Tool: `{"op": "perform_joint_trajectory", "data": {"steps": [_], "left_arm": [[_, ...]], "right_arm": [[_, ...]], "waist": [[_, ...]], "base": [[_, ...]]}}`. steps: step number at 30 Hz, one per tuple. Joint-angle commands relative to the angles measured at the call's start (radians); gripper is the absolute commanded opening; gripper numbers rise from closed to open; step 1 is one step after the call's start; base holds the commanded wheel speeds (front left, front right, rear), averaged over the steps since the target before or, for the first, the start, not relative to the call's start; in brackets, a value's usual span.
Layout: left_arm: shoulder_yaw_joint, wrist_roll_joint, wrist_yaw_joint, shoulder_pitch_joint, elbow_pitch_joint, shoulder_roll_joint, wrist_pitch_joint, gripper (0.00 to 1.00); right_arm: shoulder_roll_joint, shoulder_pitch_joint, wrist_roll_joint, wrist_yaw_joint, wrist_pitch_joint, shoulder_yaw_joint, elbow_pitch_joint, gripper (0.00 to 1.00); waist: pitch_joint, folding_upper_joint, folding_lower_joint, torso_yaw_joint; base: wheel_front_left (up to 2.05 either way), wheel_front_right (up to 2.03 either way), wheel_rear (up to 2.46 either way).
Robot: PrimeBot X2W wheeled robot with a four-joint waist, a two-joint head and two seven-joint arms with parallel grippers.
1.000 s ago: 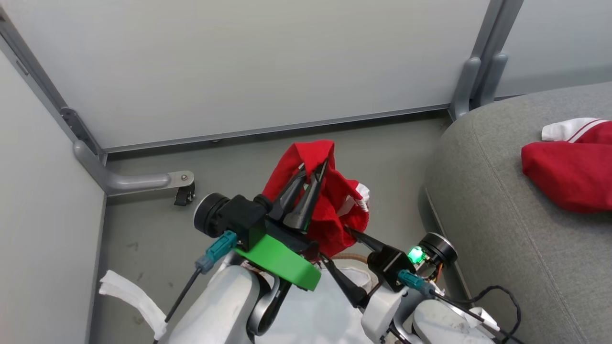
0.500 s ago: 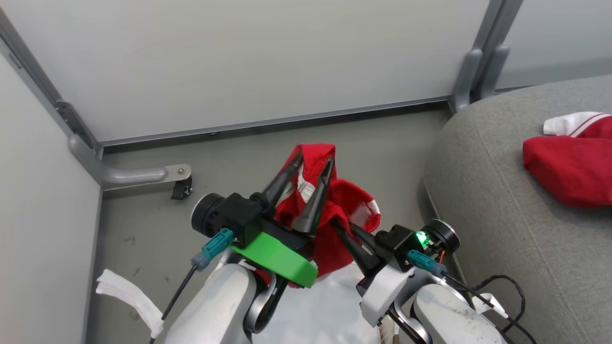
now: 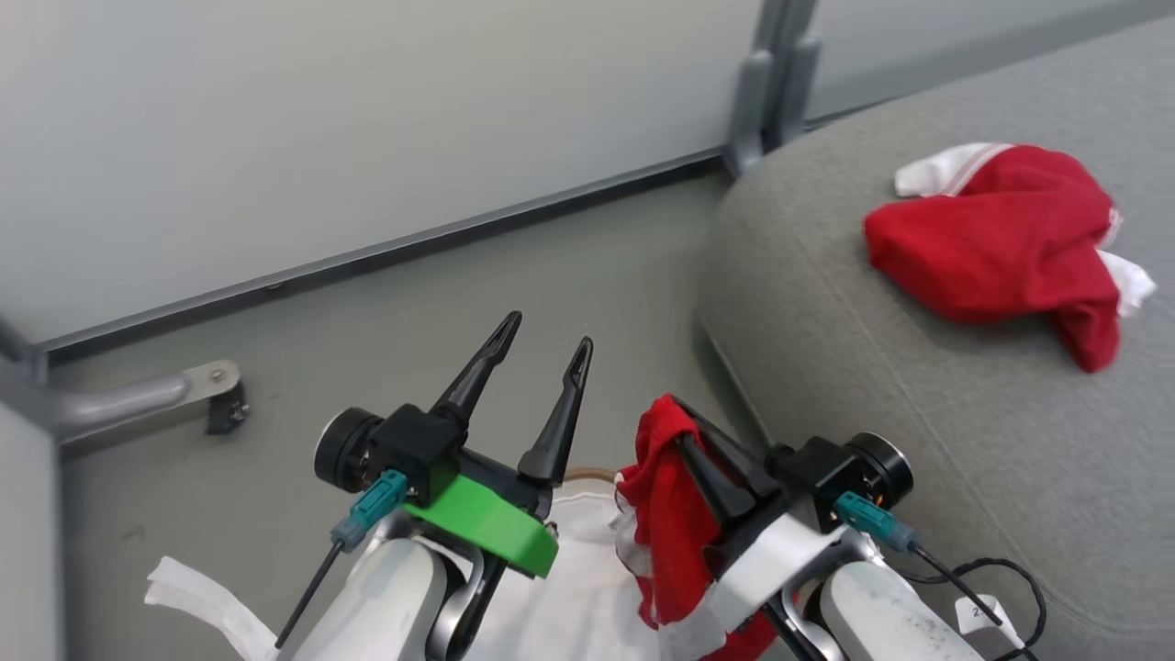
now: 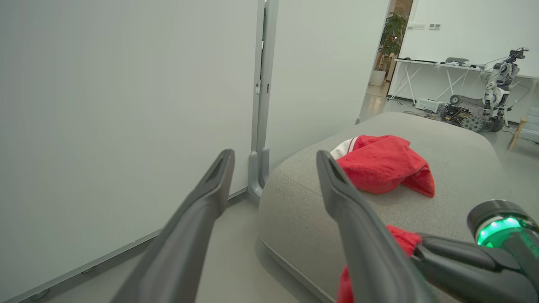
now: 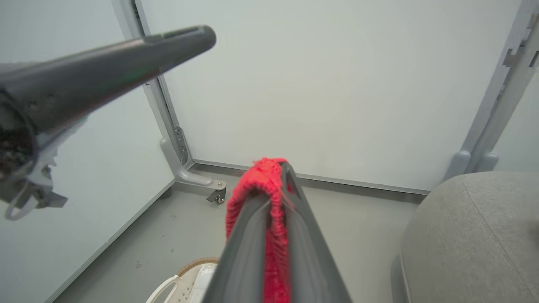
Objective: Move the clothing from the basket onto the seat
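Two pieces of red clothing are in my view: one garment [image 3: 996, 243] lies crumpled on the grey seat [image 3: 872, 395], well apart from the second garment [image 3: 670, 523]. That one hangs from my right tool [image 3: 687, 422], whose fingers are pinched tight on a fold of it, beside the seat's edge and over the basket [image 3: 587, 475]. My left tool [image 3: 546, 330] stands wide and empty above the floor [image 3: 349, 330].
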Motion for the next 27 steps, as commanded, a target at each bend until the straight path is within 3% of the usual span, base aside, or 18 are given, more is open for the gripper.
{"op": "perform_joint_trajectory", "data": {"steps": [1,12,20,27], "left_arm": [[0.005,0.006,-0.003,0.016,0.0,0.01,0.001,1.0],[0.003,0.012,-0.003,0.035,0.007,0.029,0.001,1.0],[-0.071,-0.014,-0.003,-0.039,0.037,0.065,0.001,1.0],[-0.084,-0.028,-0.003,-0.063,0.04,0.124,0.001,1.0]], "right_arm": [[-0.003,0.016,0.004,-0.001,0.0,-0.012,-0.019,0.0],[-0.002,0.037,-0.009,-0.001,0.0,-0.073,-0.1,0.0],[-0.002,-0.063,-0.054,-0.001,0.0,-0.206,-0.179,0.0],[-0.081,-0.29,-0.097,-0.001,0.0,-0.3,-0.281,0.0]], "waist": [[0.034,0.0,0.0001,-0.142],[0.093,0.0,0.0001,-0.362],[0.186,0.0,0.0001,-0.382],[0.268,0.0,0.0001,-0.384]], "base": [[0.0,0.0,0.0],[0.0,0.0,0.0],[0.0,0.0,0.0],[0.11,0.11,0.11]]}}
